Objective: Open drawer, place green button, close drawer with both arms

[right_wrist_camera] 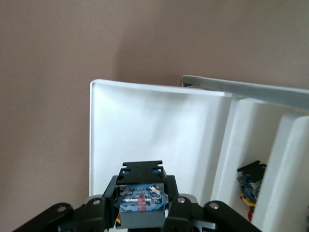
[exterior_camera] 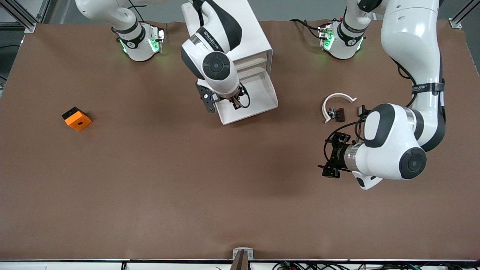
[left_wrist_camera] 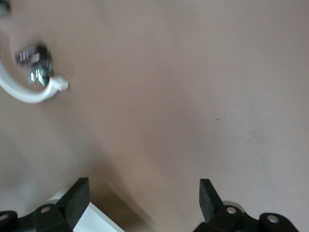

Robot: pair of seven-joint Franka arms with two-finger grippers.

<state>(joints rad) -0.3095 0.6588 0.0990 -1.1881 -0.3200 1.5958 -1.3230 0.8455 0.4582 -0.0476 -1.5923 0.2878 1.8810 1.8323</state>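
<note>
Your right gripper [exterior_camera: 237, 102] holds the button [right_wrist_camera: 141, 199] over the open drawer [exterior_camera: 258, 98].

Its fingers pinch the button tight, well above the drawer's white floor. Your left gripper [exterior_camera: 330, 160] waits over the table, nearer the front camera than the white ring [exterior_camera: 335, 105], fingers [left_wrist_camera: 77, 199] spread wide and holding nothing.

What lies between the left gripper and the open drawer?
Only bare brown table, in the front view, separates the open left gripper from the drawer; the white ring sits off that line.

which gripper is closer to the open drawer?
Right. The right gripper is over the open drawer, holding the button; the left gripper is over bare table near the white ring.
</note>
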